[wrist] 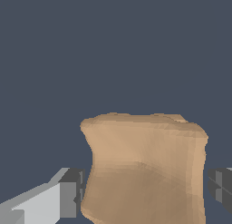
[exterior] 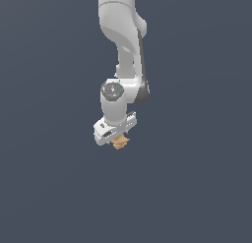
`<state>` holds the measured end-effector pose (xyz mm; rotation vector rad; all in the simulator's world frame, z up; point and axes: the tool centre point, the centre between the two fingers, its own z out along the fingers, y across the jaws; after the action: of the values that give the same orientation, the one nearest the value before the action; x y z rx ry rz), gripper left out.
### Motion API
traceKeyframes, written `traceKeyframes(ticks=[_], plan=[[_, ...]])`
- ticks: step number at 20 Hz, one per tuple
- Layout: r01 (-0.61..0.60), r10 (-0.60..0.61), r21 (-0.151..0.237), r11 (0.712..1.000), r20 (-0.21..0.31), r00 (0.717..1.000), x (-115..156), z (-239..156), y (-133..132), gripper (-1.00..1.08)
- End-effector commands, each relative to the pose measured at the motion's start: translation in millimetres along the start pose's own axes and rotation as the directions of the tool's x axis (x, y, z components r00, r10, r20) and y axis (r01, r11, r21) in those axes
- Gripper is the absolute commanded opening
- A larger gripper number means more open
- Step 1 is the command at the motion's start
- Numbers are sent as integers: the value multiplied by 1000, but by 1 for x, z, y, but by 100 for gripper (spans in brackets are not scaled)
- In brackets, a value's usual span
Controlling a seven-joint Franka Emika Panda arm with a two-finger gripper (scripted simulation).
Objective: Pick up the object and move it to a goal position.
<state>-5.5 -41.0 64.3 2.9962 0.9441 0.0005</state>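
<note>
The object (exterior: 119,143) is a small tan-orange lump with folded lobes, tucked right under the white gripper head in the exterior view. In the wrist view the object (wrist: 145,164) fills the space between the two dark finger pads (wrist: 72,193), with one pad at each of its sides. My gripper (wrist: 146,191) is open around the object; it also shows in the exterior view (exterior: 117,137), where its fingers are mostly hidden behind the head and the object.
The white arm (exterior: 123,35) comes down from the top of the exterior view. Around it there is only a plain dark grey-blue ground (exterior: 197,188), with no marker showing on it.
</note>
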Motion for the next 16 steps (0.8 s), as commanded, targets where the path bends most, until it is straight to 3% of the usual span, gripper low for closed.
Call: traceKeyframes(ticks=[1,7,8,16], plan=[[1,-1,0,1000,0,1000,-1,13,0,100],[2,-2,0,1000,0,1000,0,24,1,100],[2,-2,0,1000,0,1000,0,24,1,-100],[2,-2,0,1000,0,1000,0,24,1,-100]])
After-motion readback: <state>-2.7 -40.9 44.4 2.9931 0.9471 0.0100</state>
